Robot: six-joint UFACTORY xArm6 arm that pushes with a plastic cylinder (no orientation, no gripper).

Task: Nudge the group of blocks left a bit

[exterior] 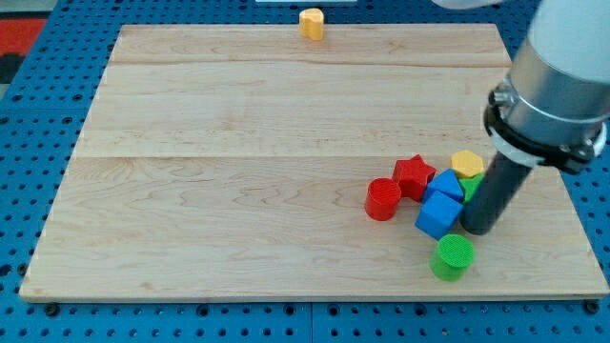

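- Counter (238,191): a pale wooden board that fills most of the view, lying on a blue pegboard (38,143). Wide bare wood stretches from my tip toward the view's left and top; toward the view's right and bottom the board's edges are near.
- Arm (558,86): a grey cylinder with a black collar enters from the view's top right, ending in the dark rod. There is no hand on this rig, only the rod.
- My tip (477,229): it stands on the counter at the right-hand end of the cluster, touching or just beside the lower blue block.
- Group of blocks: a tight cluster just to the view's left of my tip, its long axis running roughly left to right with a slight tilt.
- Two blue blocks (440,202): the lower a cube, the upper triangular, stacked diagonally in view, immediately left of my tip.
- Red star (414,176): up and left of my tip, touching the upper blue block.
- Red cylinder (383,199): the cluster's leftmost member, farthest from my tip.
- Green cylinder (453,257): below and slightly left of my tip, close to the counter's bottom edge.
- Yellow block (467,163): just above my tip, clear of the rod.
- Green block (470,184): a sliver beside the rod, shape unclear.
- Yellow-orange block (312,23): well apart, at the counter's top edge.
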